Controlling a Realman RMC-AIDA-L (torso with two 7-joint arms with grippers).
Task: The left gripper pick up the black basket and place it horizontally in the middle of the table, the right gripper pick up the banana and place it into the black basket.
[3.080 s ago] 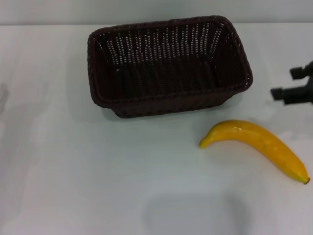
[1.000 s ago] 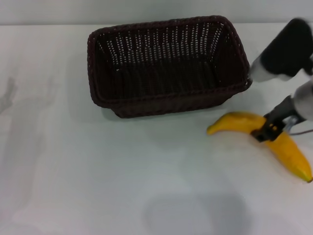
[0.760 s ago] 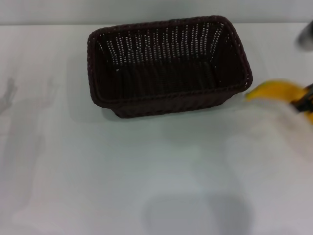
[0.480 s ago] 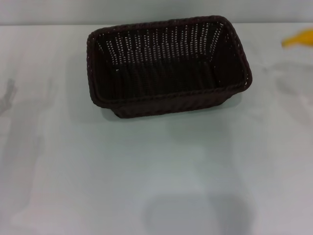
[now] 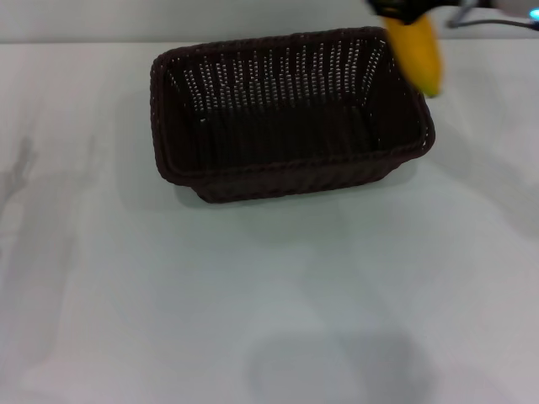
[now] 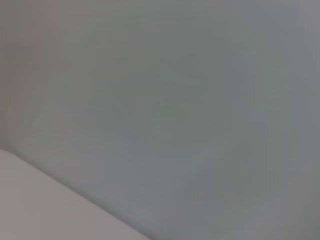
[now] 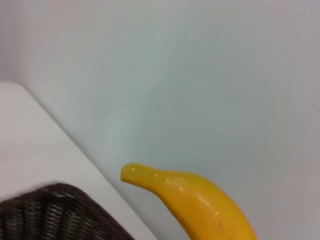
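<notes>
I judge the second step to be in hand: the black basket (image 5: 290, 114) sits upright on the table (image 5: 269, 303), long side across my view and roughly central, so its placement looks done, and the banana (image 5: 415, 50) is in the air on its way to it. In the head view the right pincer (image 5: 400, 7) shows only as a dark part at the top edge, directly above the banana's upper end; I cannot see its fingers, but since the fruit hangs clear of the table with nothing under it, I take the pincer to be closed on it. The banana hangs steeply, lower end pointing down, over the basket's far right corner and partly outside the rim. The right wrist view shows the banana (image 7: 200, 205) close to the camera, with a curve of the basket's rim (image 7: 55, 210) beneath and beside it. The next move, in my judgement, calls for carrying the fruit inward over the basket's open middle, lowering it, then letting go; released here, it could strike the rim and tumble out. The left pincer is not in view; its wrist camera shows only a blank surface.
</notes>
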